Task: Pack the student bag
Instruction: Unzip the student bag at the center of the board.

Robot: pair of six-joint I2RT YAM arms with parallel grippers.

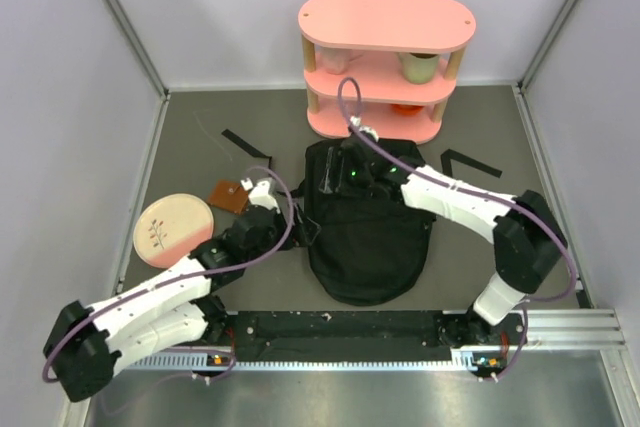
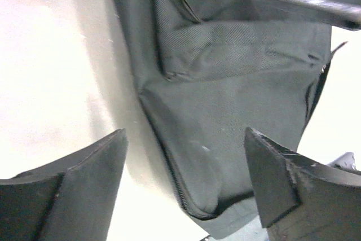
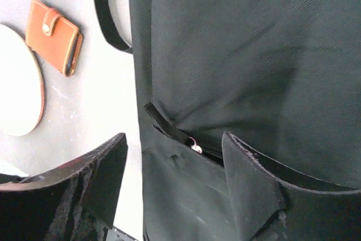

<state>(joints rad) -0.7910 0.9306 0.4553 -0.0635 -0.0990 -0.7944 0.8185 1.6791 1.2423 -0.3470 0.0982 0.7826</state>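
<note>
**Both claws wide open over the black bag**

The student bag [image 1: 365, 237] lies flat in the middle of the grey table [image 1: 200, 117]. It is big, black and floppy.

The left claw [image 2: 186, 156] has its two fingers far apart. It holds nothing. One corner of the bag shows in the gap, with a zip line [image 2: 175, 184] running along its edge. I cannot tell if the fingers touch the cloth.

The right claw [image 3: 175, 159] is over the top end of the bag. Its fingers are spread apart too, and nothing is held. A black zip pull [image 3: 169, 125] sits in the gap between them.

Just above the bag in the top view stands a pink shelf [image 1: 385, 67] with a cup [image 1: 420, 67] on it. The shelf is very close to the bag's top edge. At the left are a pink plate [image 1: 172, 225] and a brown wallet [image 1: 230, 196], both near the left arm. Two black strips [image 1: 245, 142] lie on the table, one on each side of the bag. Bare table shows at the upper left and at the right of the bag. White walls [image 1: 60, 97] close in the left, right and top sides.
</note>
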